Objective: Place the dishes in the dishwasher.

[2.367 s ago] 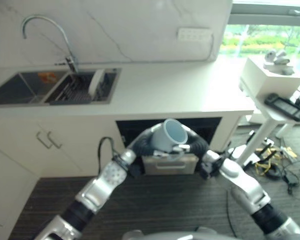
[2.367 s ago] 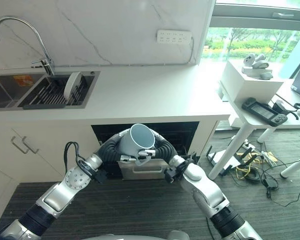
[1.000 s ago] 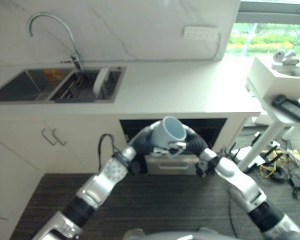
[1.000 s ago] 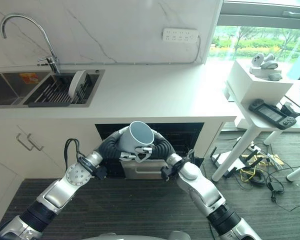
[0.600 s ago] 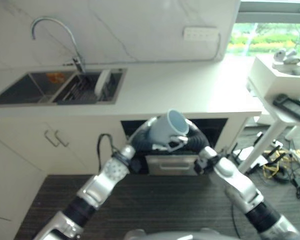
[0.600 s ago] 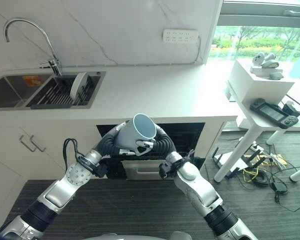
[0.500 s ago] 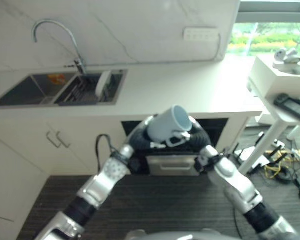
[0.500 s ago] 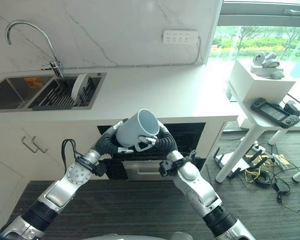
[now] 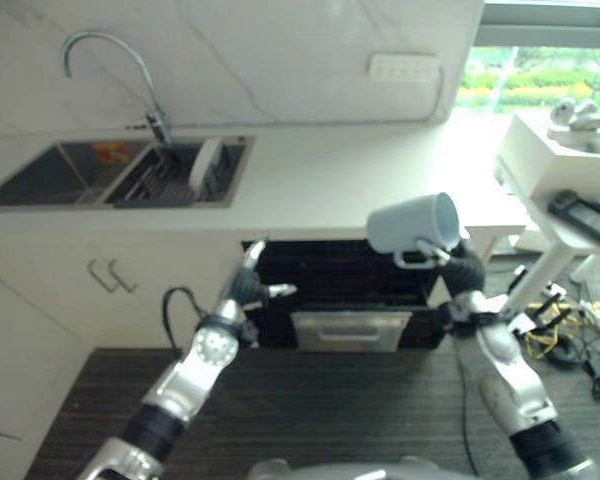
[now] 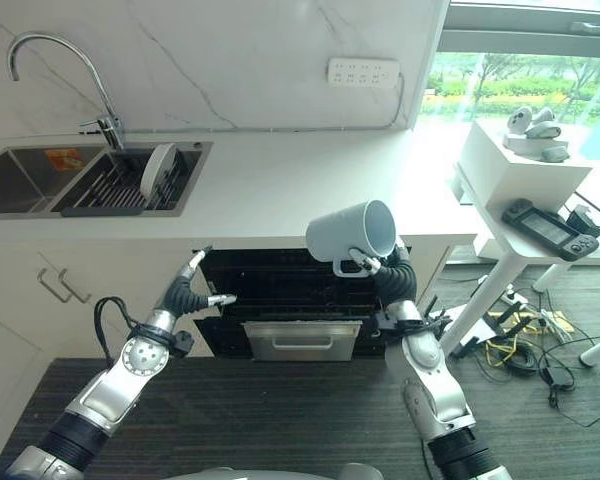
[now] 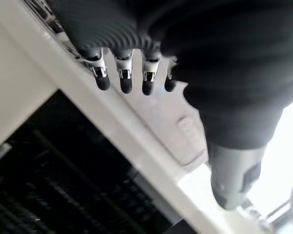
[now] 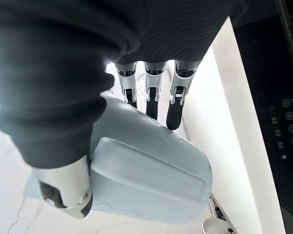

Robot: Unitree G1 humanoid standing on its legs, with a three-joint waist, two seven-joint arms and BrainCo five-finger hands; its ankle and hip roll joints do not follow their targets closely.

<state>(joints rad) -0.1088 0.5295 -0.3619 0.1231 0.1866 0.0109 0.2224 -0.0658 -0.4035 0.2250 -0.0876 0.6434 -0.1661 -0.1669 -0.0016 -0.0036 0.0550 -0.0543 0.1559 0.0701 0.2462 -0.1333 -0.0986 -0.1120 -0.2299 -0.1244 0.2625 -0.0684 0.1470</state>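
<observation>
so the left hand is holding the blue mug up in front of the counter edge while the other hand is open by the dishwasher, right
Not quite: the right hand holds the blue mug up in front of the counter edge, as the right eye view shows. The left hand is the open one by the dishwasher.

Smooth, apparently ceramic pale-blue mug (image 10: pixel 350 235); glossy marble-look backsplash (image 10: pixel 230 60); brushed-metal sink (image 10: pixel 40 185); matt white counter (image 10: pixel 300 190).

Two silver-grey arms; left hand (image 10: pixel 185 290) and right hand (image 10: pixel 385 268) with dark ribbed covers, silver fingers (image 11: pixel 123 78), dark tips.
</observation>
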